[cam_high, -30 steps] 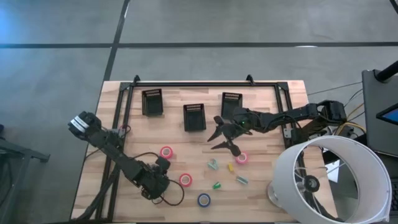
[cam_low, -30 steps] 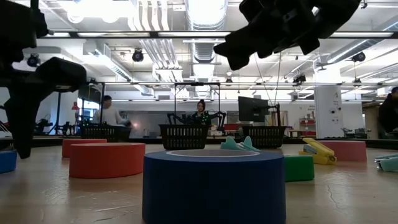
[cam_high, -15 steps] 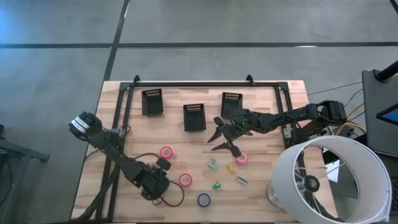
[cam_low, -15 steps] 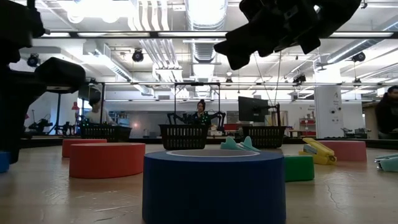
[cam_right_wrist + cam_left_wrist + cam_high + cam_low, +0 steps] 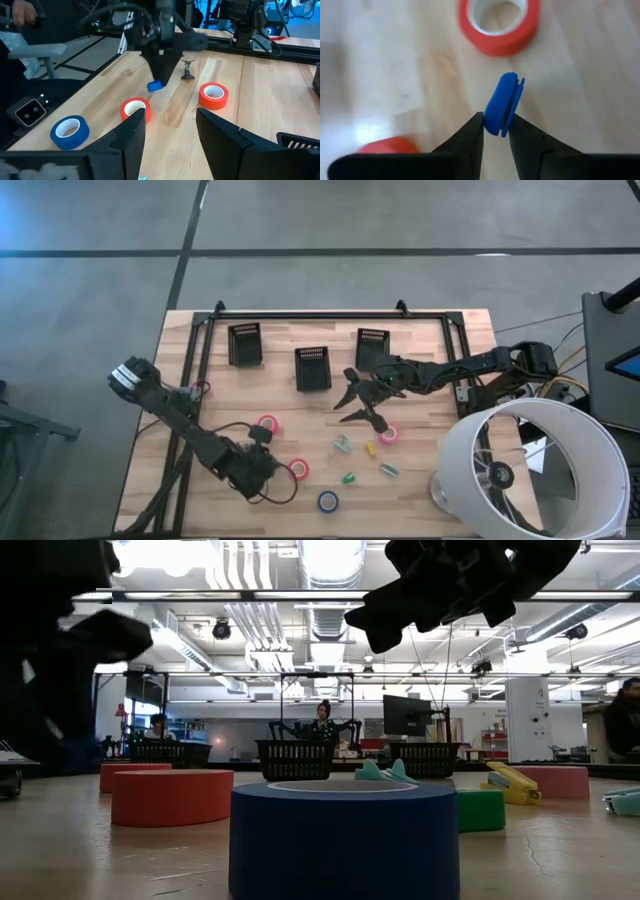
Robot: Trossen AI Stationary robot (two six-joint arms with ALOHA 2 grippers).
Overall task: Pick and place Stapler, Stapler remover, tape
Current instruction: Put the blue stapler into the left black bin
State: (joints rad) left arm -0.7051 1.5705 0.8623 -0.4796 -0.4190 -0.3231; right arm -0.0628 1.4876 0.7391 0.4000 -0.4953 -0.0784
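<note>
My left gripper (image 5: 495, 122) is shut on a small blue plastic piece (image 5: 502, 102); whether it is a stapler or a stapler remover I cannot tell. It hangs over the near left of the table (image 5: 262, 463), next to a red tape roll (image 5: 299, 469). A pink roll (image 5: 267, 424), a blue roll (image 5: 328, 501) and another pink roll (image 5: 389, 434) lie flat on the wood. Small teal (image 5: 343, 443), yellow (image 5: 371, 448) and green (image 5: 349, 477) pieces lie near the middle. My right gripper (image 5: 360, 402) hovers open above them. My left gripper pinches the blue piece by its upper end (image 5: 492, 125) between its two fingers, on its two flat sides. The fingers point down from above (image 5: 161, 70). The piece (image 5: 155, 86) sticks out below the fingertips, lifted clear of the table.
Three black baskets (image 5: 244, 345), (image 5: 313, 367), (image 5: 372, 347) stand along the far side inside a black frame. A big white lamp shade (image 5: 530, 470) fills the near right corner. A cable (image 5: 275, 498) loops above the wood by the left gripper. People show in the room behind.
My left gripper has risen from the table with the blue piece, which lay on the wood a second ago and now hangs clear of it. The right arm has kept still.
</note>
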